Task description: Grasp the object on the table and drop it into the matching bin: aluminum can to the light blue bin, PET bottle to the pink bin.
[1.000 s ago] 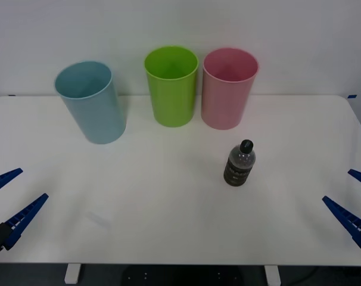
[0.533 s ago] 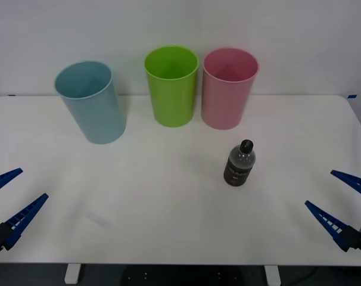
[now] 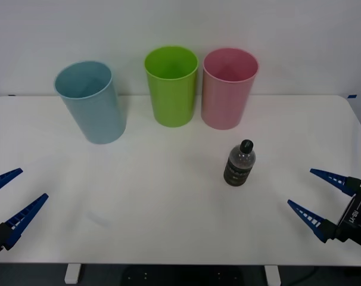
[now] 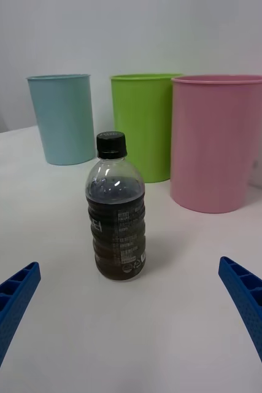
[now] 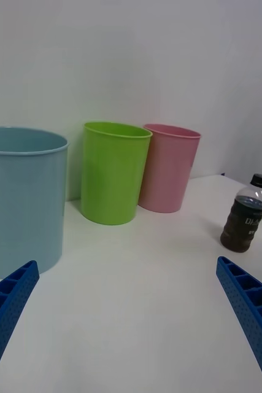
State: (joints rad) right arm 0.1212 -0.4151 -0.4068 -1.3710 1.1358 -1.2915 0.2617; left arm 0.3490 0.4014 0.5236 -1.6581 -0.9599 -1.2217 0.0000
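since a second ago your right gripper (image 3: 317, 197) slides in, spread wide, toward the bottle (image 3: 238, 163). square up on its label, below the cap.

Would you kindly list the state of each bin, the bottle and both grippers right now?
PET bottle: upright, capped, on the table.
Pink bin: upright, open-topped.
Lime green bin: upright, open-topped.
Light blue bin: upright, open-topped.
Right gripper: open, facing the bottle.
Left gripper: open, holding nothing.
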